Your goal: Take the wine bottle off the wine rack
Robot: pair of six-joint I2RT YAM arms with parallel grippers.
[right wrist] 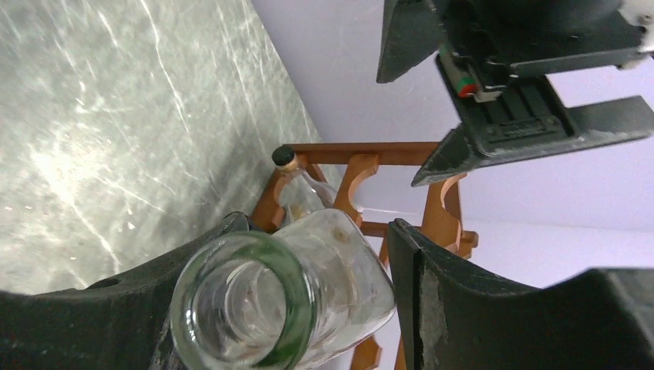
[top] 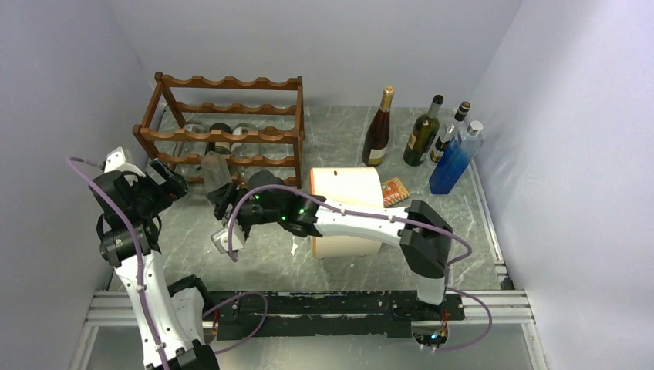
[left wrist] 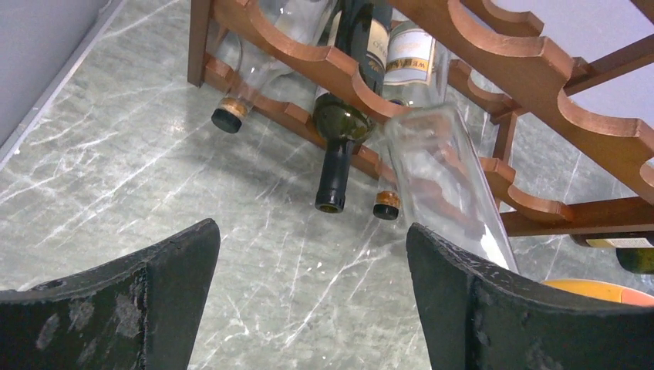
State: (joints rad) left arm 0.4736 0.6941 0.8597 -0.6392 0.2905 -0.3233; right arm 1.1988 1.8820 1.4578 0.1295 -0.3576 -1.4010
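The reddish-brown wooden wine rack (top: 231, 116) stands at the back left and also fills the top of the left wrist view (left wrist: 532, 69). My right gripper (top: 225, 202) is shut on the neck of a clear empty wine bottle (top: 214, 173). The bottle is tilted, its base up by the rack's front rail (left wrist: 443, 173). In the right wrist view its open mouth (right wrist: 247, 304) sits between my fingers (right wrist: 463, 301). My left gripper (top: 168, 183) is open and empty, high over the table left of the bottle (left wrist: 308, 231).
Three more bottles lie in the rack, one of them dark (left wrist: 339, 123). A cream cylinder (top: 351, 189) lies behind my right arm. Several upright bottles (top: 423, 131) and a small orange box (top: 395, 191) stand at the back right. Walls close in on both sides.
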